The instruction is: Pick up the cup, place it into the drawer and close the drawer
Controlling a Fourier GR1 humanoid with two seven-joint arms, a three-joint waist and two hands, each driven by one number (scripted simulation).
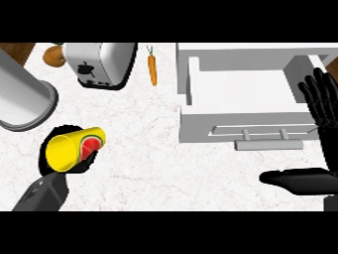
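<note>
We see a white marble-look countertop (149, 149) w/ faint reddish veins filling most of the frame. Dark brown wood floor strips (14, 52) show at upper left & at upper right. Light is even, w/ soft shadows on the stone. No walls or windows are visible to us.

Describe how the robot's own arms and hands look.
The right hand is glossy black, with long slender segmented fingers and a thick rounded thumb, on a grey wrist at the lower edge. The left hand is also black, mostly hidden, on a dark grey, blocky forearm. No cables or markings show.
</note>
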